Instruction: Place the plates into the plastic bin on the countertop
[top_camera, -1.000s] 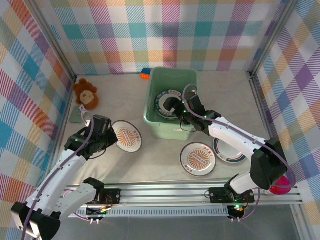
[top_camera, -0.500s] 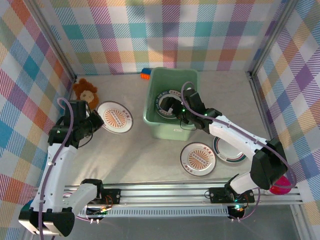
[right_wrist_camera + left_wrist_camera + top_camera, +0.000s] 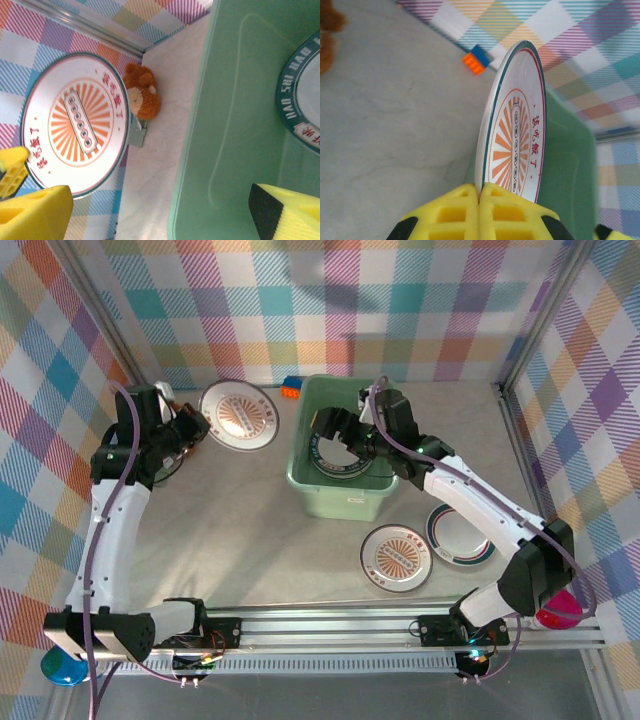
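My left gripper is shut on the rim of a sunburst plate, held in the air, tilted on edge, just left of the mint-green plastic bin. In the left wrist view the yellow fingertips pinch the plate with the bin behind it. My right gripper hangs open over the bin, above a dark-rimmed plate lying inside. The right wrist view has the gripper, that plate and the held plate. On the countertop lie a sunburst plate and a teal-rimmed plate.
A blue-orange block sits by the back wall, left of the bin. A brown teddy on a small green card lies at the far left, under my left arm. Plaid walls close three sides. A rail runs along the near edge.
My left arm has lifted the sunburst plate off the front-left countertop and carried it back and up beside the bin. The right gripper has drawn back slightly over the bin.
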You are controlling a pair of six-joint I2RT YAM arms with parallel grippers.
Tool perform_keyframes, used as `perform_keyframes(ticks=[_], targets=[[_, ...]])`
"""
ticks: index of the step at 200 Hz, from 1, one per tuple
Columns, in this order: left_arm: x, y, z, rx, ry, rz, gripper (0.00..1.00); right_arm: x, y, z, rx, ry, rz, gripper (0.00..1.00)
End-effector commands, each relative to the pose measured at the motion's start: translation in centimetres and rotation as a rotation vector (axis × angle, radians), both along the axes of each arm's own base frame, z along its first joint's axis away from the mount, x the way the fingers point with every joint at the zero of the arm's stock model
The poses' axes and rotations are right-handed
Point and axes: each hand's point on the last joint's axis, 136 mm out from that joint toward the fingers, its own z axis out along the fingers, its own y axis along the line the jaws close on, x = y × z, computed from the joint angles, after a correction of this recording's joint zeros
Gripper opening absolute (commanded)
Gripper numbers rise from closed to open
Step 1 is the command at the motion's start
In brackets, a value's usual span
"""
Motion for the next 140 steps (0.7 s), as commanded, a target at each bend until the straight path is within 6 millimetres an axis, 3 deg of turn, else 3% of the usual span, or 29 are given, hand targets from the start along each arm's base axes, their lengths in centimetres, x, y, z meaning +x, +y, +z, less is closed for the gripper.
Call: perform_keyframes(ticks=[1,38,77,140], targets=[[1.1,-1.3,4.4,-0.078,-0.134,-0.065,0.0,-0.3,1.4,0.6,0.074,0.048,0.062,0.9],[1.4,-2.9,4.8,-0.169,-0.156,-0.119,0.0,0.3,2.6,2.4,0.164,0.003,0.089,0.87],[1.7,-5.0,4.5,-0.255,-0.164,-0.183,0.0,2.0,3.6,1.4,0.166,0.038,0.074,0.81],[2.2,-7.5,3.9,-0.296,-0.153,-0.252,0.0,5.1,4.6,2.4,0.266,-0.008,0.033,0.7]])
